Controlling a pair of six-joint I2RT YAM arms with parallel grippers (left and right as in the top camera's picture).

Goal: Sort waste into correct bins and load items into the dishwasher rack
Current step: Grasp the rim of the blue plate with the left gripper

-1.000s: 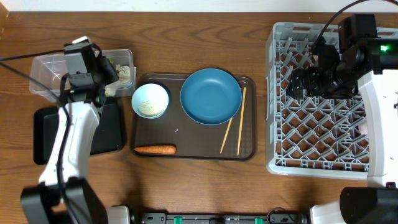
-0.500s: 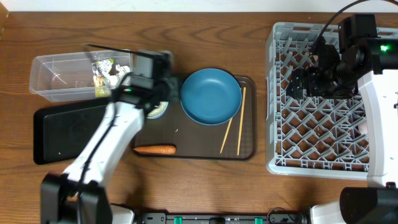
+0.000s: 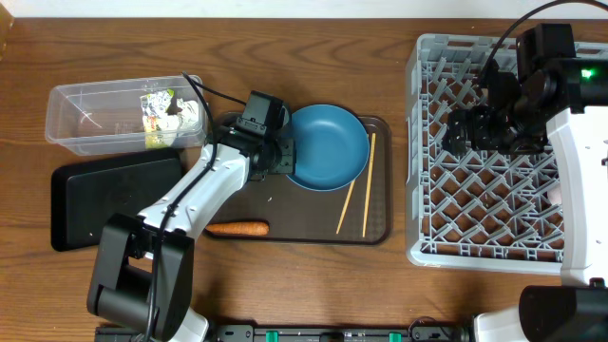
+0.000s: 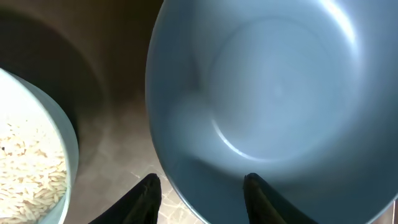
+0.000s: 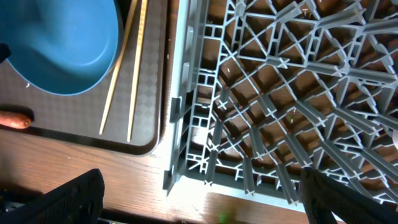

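Note:
The dark blue plate [image 3: 328, 147] [image 4: 273, 93] lies on the brown serving tray [image 3: 285, 223]. My left gripper [image 3: 285, 157] [image 4: 202, 199] is open astride the plate's left rim, one finger over the plate and one outside it. Beside it is a pale blue bowl of rice [image 4: 25, 168], mostly hidden under the arm in the overhead view. Chopsticks [image 3: 356, 185] [image 5: 124, 68] and the carrot stick [image 3: 236, 228] also lie on the tray. My right gripper [image 3: 465, 128] [image 5: 205, 199] hangs wide open and empty over the grey dishwasher rack [image 3: 494, 190] [image 5: 280, 93].
The clear tub [image 3: 95, 114] at the far left holds the printed wrapper and white paper [image 3: 161, 109]. The flat black tray [image 3: 104, 199] lies just in front of it. The rack's near left corner stands close to the serving tray's right edge.
My left arm swung right from the clear tub, across the rice bowl, to the plate's left rim. The right arm has not moved.

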